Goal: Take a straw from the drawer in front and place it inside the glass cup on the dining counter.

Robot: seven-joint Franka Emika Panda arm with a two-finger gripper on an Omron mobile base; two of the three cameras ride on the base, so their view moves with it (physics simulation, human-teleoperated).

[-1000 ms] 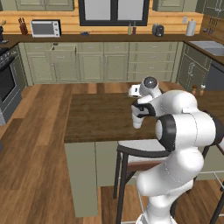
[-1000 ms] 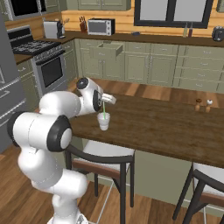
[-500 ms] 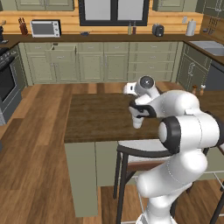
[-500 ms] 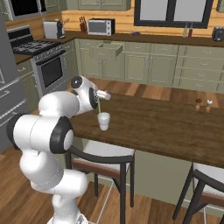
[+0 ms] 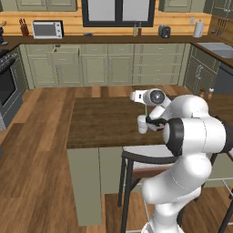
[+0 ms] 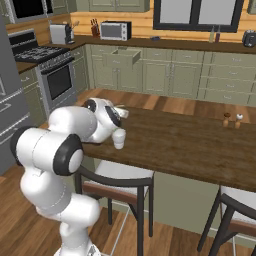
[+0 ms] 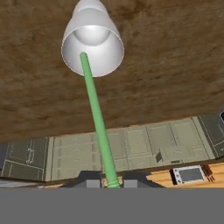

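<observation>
- The straw is seen held between the closed fingers of the gripper, clamped at its near end; the jaws are drawn in almost fully on the thin stem.
- In the hand view, the straw's far end is seen inside the mouth of the glass cup, close to the near rim. How deep it reaches cannot be told.
- The cup is found standing upright on the dining counter, near the edge facing the robot, with the hand just above it.
- Risk judged: if the straw is released while only its tip is inside, it may tip over the rim and fall onto the counter. A deeper insertion is judged advisable before release.
- Risk judged: the straw lies near the rim, not the centre. Any sideways drift during lowering may press it on the wall, and a light cup may be pushed or toppled toward the counter edge.
- Risk judged: the stem is very thin, so a slip or rotation in the grip may be expected if the tip catches on the cup bottom.
- The drawer on the far wall is noted standing open; it is not judged a hazard for this step.
</observation>
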